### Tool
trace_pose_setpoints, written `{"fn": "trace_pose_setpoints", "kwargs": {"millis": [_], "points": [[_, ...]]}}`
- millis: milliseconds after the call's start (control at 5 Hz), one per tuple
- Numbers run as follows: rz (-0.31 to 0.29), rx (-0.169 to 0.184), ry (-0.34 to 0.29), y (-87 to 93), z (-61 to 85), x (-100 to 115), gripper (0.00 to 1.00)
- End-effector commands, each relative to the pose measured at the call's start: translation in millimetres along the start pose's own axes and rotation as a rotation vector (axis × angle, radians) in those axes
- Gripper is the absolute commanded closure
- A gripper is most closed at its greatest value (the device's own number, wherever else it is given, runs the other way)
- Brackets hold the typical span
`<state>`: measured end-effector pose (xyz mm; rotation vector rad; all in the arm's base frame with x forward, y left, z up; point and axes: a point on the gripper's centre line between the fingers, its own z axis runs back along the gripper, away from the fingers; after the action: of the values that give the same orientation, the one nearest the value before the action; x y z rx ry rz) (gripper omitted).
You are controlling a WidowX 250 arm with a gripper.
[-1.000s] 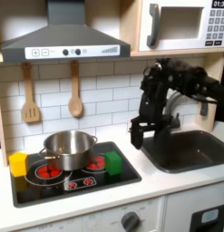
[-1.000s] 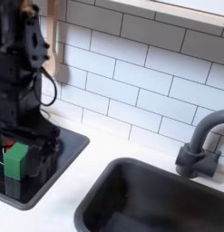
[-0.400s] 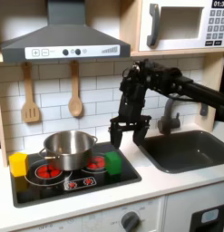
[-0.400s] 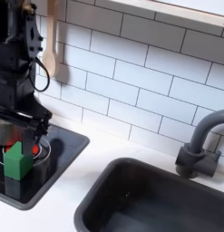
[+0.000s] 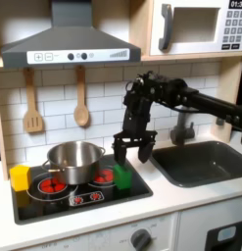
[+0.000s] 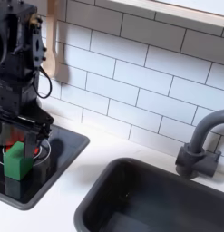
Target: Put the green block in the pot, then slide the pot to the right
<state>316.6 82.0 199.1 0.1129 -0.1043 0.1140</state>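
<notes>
Nearest to us in the first exterior view, at the front right corner of the black stovetop (image 5: 54, 201), sits the green block (image 5: 122, 177), resting flat on the glass beside a red burner ring. In the second exterior view the same green block (image 6: 16, 160) stands at the second exterior view's lower left, upright and free on all sides that we can see. It looks like a small, light, rigid cube with flat faces, so we judge it should take a firm pinch across two opposite sides without deforming; its faces may be a little smooth, so a centred hold low on the cube seems safest.

Just above and slightly behind it hangs the gripper (image 5: 131, 151), fingers pointing down and spread apart with nothing between them; in the second exterior view the gripper (image 6: 23, 128) hovers over the block with a fingertip overlapping the block's top in view, not touching. We judge the step in hand is the descent onto the cube.

Farther left on the stovetop, the pot (image 5: 73, 160) rests between the two red burners, shiny metal, open-topped and apparently empty. It should be stiff but slick, so we would expect it to slide readily when pushed at its wall. At the first exterior view's far left edge of the stove stands a yellow cube (image 5: 20, 177), well apart from the green one.

Beyond, to the right, lies the dark sink (image 5: 206, 162), and wooden utensils (image 5: 81, 101) hang on the tiled wall.
</notes>
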Motion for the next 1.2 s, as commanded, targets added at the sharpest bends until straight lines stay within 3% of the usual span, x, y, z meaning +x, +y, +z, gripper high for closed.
{"fn": "trace_pose_setpoints", "kwargs": {"millis": [0,400,1000], "points": [[-0.001,0.012,0.032,-0.4,-17.2,5.8,0.0],[0.009,0.018,0.059,4.2,-27.8,8.0,0.0],[-0.044,0.013,0.094,0.3,-45.8,11.9,0.0]]}}
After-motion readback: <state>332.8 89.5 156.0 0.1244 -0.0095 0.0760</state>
